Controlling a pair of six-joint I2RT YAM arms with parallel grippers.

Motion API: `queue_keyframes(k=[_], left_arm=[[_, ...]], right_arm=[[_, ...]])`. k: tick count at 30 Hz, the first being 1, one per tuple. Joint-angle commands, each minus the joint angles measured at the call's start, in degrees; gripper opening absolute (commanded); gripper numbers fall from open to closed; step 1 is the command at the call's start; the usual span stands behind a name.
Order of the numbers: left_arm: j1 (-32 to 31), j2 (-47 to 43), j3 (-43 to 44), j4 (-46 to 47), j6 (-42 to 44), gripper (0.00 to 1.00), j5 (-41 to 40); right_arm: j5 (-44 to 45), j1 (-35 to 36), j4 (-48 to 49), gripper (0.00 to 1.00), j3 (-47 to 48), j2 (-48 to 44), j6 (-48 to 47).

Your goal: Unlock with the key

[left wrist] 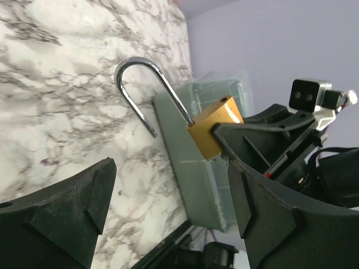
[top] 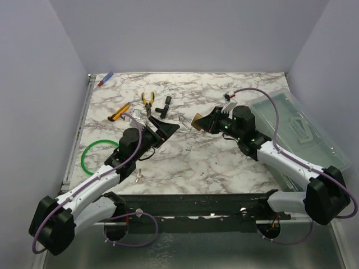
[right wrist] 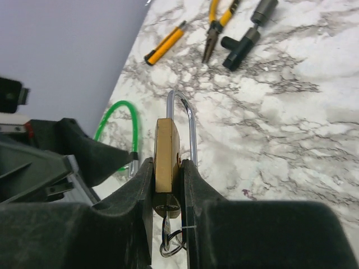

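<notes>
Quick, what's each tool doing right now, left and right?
Left tool: open, holding nothing.
Right tool: closed on the brass padlock with the open steel shackle.

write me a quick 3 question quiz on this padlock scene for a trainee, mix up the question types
1. True or false: the shackle of the padlock is latched shut at both ends.
2. What holds the padlock? A: a person's hand. B: the right gripper. C: a bench vise.
3. What colour is the large ring lying on the table?

Key
1. False: one end of the shackle hangs free of the body.
2. B
3. Green
</notes>
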Motion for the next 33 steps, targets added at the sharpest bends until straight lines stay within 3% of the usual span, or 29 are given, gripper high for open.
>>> queue_keyframes(k=[1,8,12,16,33], left_arm=[[0.58,-6.01,4.07,-14.35,10.49,0.88,-5.74],[0.63,-12.50,16.11,-36.87,31.09,0.94,-18.01],[0.62,-12.11,19.55,-43.39,42.07,0.99,-29.15],[0.63,-10.96,19.03,-44.08,49.16,0.99,-34.92],[3.46,-7.56,17.71,-41.62,48.97,0.99,-29.86]], right_arm=[[5.76,0.16,1.29,0.00,2.57,2.00,0.02],[6.90,0.00,2.00,0.00,5.69,11.52,-1.59],[3.84,-0.85,4.60,0.00,8.85,18.82,-0.91],[1.50,-1.82,5.99,0.00,13.74,26.29,-0.27],[-12.70,-8.67,14.00,0.00,23.81,46.21,7.36]])
